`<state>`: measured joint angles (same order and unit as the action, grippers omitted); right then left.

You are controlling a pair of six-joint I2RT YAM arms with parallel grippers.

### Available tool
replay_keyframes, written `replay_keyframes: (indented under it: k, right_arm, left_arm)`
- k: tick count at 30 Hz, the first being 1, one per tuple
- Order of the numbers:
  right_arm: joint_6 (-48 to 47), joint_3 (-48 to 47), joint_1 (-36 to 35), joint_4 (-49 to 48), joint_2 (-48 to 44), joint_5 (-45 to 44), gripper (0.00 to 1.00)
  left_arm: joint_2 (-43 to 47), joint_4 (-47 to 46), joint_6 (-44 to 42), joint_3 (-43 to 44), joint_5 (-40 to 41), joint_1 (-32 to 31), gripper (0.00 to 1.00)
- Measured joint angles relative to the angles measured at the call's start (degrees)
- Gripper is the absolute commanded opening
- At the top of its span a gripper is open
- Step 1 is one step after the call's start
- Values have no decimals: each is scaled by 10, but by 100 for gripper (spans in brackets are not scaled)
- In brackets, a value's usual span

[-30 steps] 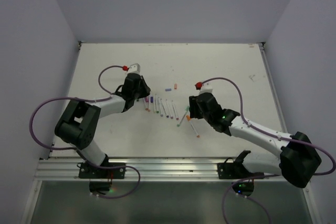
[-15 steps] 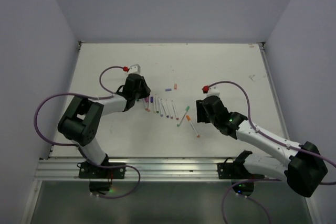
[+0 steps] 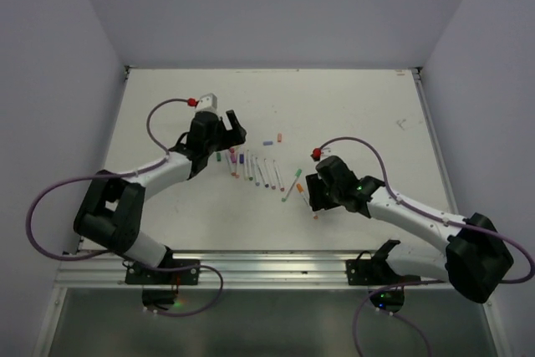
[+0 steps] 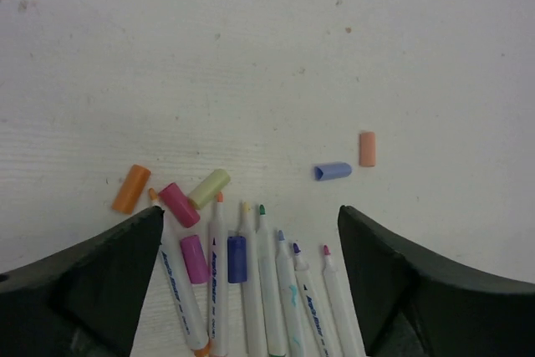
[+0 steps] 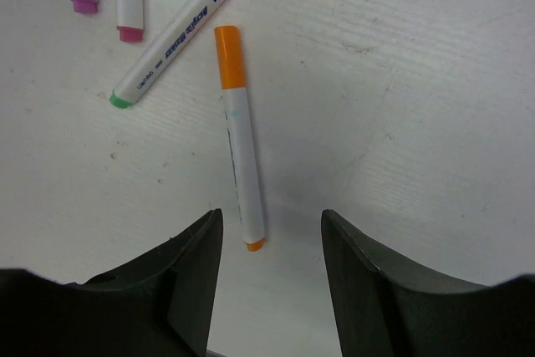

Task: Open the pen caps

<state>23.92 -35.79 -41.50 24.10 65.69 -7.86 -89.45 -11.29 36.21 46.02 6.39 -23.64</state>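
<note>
Several loose pen caps lie on the white table: orange (image 4: pixel 131 188), magenta (image 4: pixel 179 204), yellow-green (image 4: pixel 209 187), pink (image 4: pixel 194 258), dark blue (image 4: pixel 236 258), periwinkle (image 4: pixel 333 171) and peach (image 4: pixel 367 149). A row of uncapped white pens (image 4: pixel 276 290) lies below them. My left gripper (image 4: pixel 249 216) hovers open over this row (image 3: pixel 255 170), holding nothing. A pen (image 5: pixel 241 152) with its orange cap (image 5: pixel 229 56) still on lies between the open fingers of my right gripper (image 5: pixel 270 216), which touch nothing. A green-capped pen (image 5: pixel 180 35) lies beside it.
The table's near edge with the metal rail (image 3: pixel 267 265) runs on the near side of the right gripper (image 3: pixel 304 187). Grey walls close the table on three sides. The left gripper (image 3: pixel 232 130) sits over the left end of the pen row.
The left gripper went from shut to wide open and rose a little. The right gripper shifted slightly nearer, over the orange-capped pen.
</note>
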Motion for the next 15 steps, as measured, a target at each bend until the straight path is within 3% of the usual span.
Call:
replay_keyframes:
  k: [1, 8, 15]
  right_arm:
    - [-1, -1, 0, 0, 9, 6, 54]
    - [-3, -9, -8, 2, 75, 30, 54]
    - [-3, -27, -20, 8, 111, 10, 50]
  left_arm:
    - [17, 7, -1, 2, 0, 0, 100]
    - [160, 56, -12, 9, 14, 0, 100]
    - [237, 123, -28, 10, 26, 0, 100]
